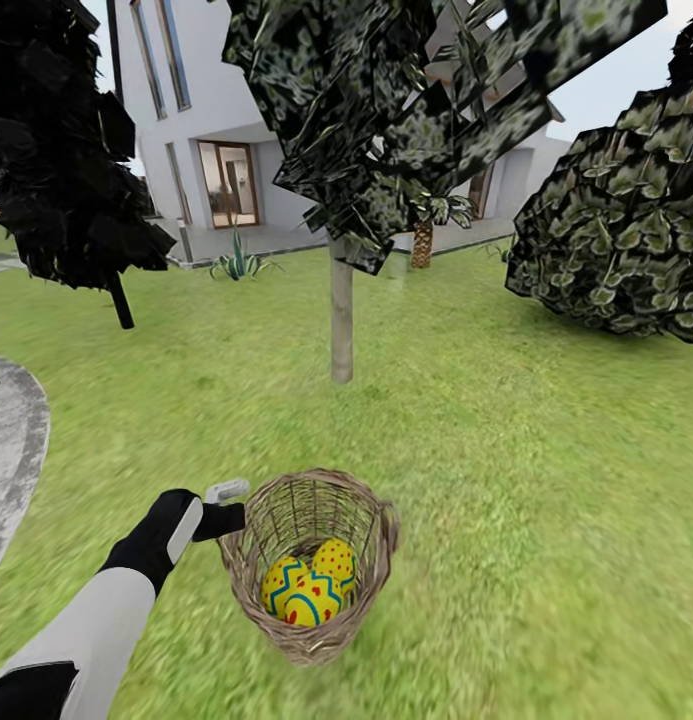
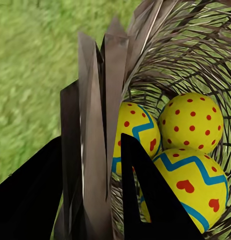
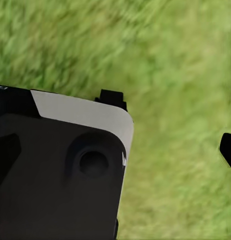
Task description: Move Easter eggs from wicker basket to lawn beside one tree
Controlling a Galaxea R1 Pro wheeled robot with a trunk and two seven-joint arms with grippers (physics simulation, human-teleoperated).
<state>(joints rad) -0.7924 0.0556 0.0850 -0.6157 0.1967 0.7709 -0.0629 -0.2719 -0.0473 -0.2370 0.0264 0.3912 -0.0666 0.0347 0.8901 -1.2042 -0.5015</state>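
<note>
Looking down from the head view, the wicker basket (image 1: 311, 565) hangs or sits over the lawn (image 1: 546, 480), tilted so its mouth faces the camera, with all 3 Easter eggs (image 1: 311, 588) still inside at the bottom. The left gripper (image 1: 226, 515) is at the basket's near-left rim, apparently pinching the wicker wall. Straight ahead stands the tree (image 1: 341, 320) with the pale trunk, well apart from the basket; a white house (image 1: 216, 120) and a round bush (image 1: 626, 230) lie beyond.

In the left wrist view, the gripper's dark fingers (image 2: 150, 200) straddle the basket's rim (image 2: 103, 100), one outside and one inside, closed on the weave. The eggs sit just beside the inner finger: a dotted egg (image 2: 191, 122), a zigzag egg with hearts (image 2: 195, 185), and a third egg (image 2: 138, 132) partly hidden behind the rim.

In the right wrist view, part of the robot's own body (image 3: 60, 170) and blurred grass appear; a dark fingertip (image 3: 228, 150) shows at the edge, but whether the right gripper is open or closed I cannot tell.

My judgement: the basket is being carried toward the tree, with no egg yet removed. Next, it should be brought beside the trunk, then each egg lifted out onto the grass.
</note>
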